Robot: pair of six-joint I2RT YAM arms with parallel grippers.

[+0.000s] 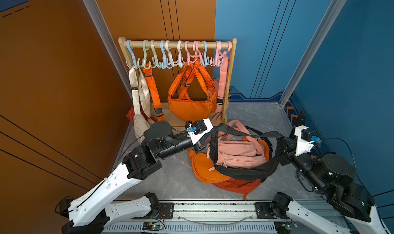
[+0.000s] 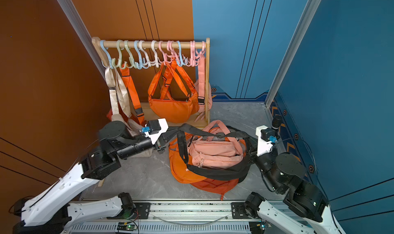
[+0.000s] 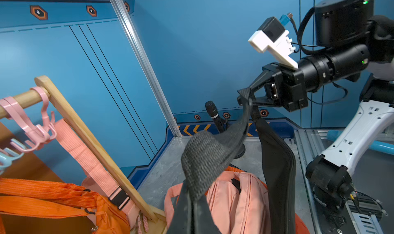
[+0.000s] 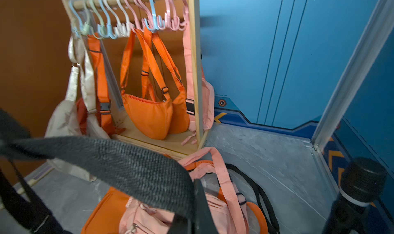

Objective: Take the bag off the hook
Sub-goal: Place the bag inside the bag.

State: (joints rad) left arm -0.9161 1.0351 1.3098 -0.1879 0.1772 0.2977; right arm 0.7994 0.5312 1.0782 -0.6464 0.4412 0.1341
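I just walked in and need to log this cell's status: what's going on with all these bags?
Both arms hold a black bag between them. The left gripper and the right gripper are each shut on its strap, and the bag sags over a pink backpack and orange bags piled on the table. It is off the wooden rack, where an orange bag, a beige bag and a pink bag hang from hooks.

No word, brand name or number can be read on anything in view. The only signs are orange chevron marks (image 3: 193, 129) and small orange-rimmed hexagonal badges (image 3: 264, 112). Both sit on the blue wall trim (image 3: 185, 118) behind the right end effector (image 3: 245, 97). The badges' inner symbols are white marks on dark centres.
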